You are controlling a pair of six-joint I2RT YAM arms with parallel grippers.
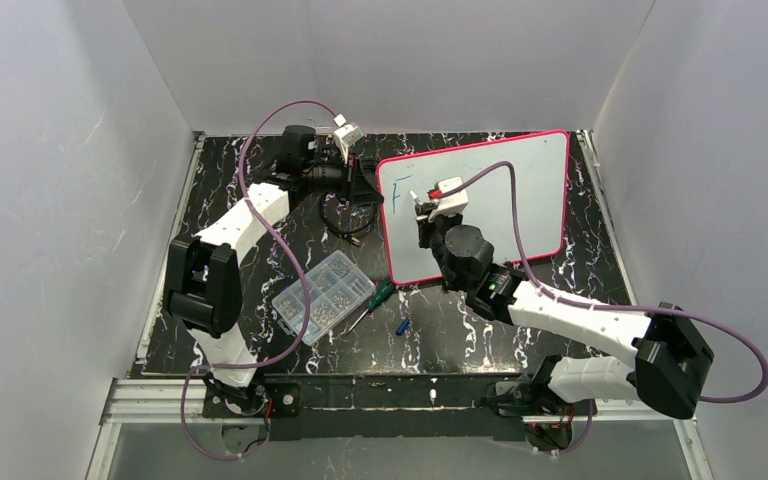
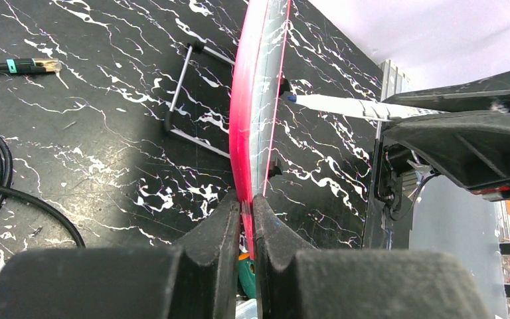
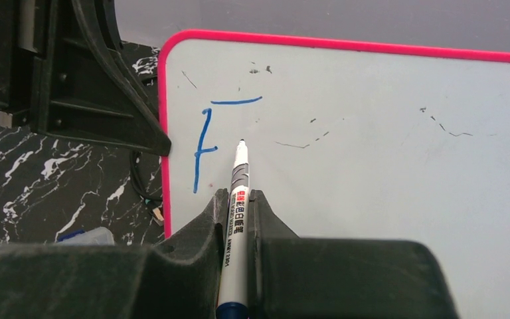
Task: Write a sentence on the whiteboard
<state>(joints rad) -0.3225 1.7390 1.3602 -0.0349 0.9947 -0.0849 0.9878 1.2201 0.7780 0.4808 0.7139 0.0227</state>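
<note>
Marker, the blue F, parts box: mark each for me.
marker [image 3: 239, 174], right wrist view, on the white barrel below the tip.
blue F [image 3: 201, 150], right wrist view, on the vertical stroke.
parts box [image 1: 322, 296], top external view, on the middle of its clear lid.

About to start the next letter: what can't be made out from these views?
- Whether the marker tip touches the whiteboard: the right wrist view looks along the pen, and the left wrist view is too close to call.
- Whiteboard's lower edge: the right arm covers part of it in the top view, and the right wrist view cuts it off.
- Parts box contents: too small, top view.
</note>
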